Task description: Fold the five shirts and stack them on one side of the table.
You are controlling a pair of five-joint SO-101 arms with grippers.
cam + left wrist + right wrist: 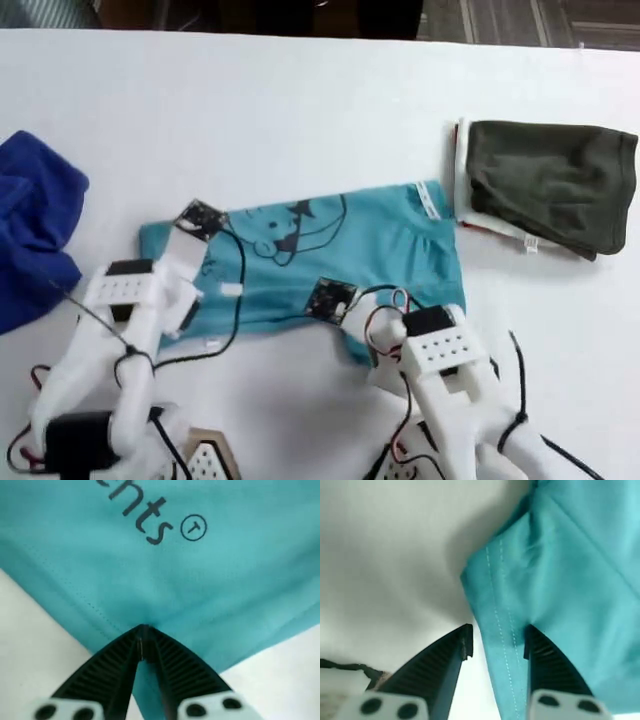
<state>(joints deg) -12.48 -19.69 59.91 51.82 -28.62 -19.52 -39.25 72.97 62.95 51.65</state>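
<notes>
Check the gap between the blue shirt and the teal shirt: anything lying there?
Bare table in the high view: nothing lies between the blue shirt and the teal shirt. The left arm stands over the gap's near end.

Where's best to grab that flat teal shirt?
By its stitched near edge, coming in low from the arms' side. The teal shirt lies flat on the table, so only the edge gives a claw something to pinch. The left claw is shut on that edge; the right claw straddles the hem, open.
</notes>
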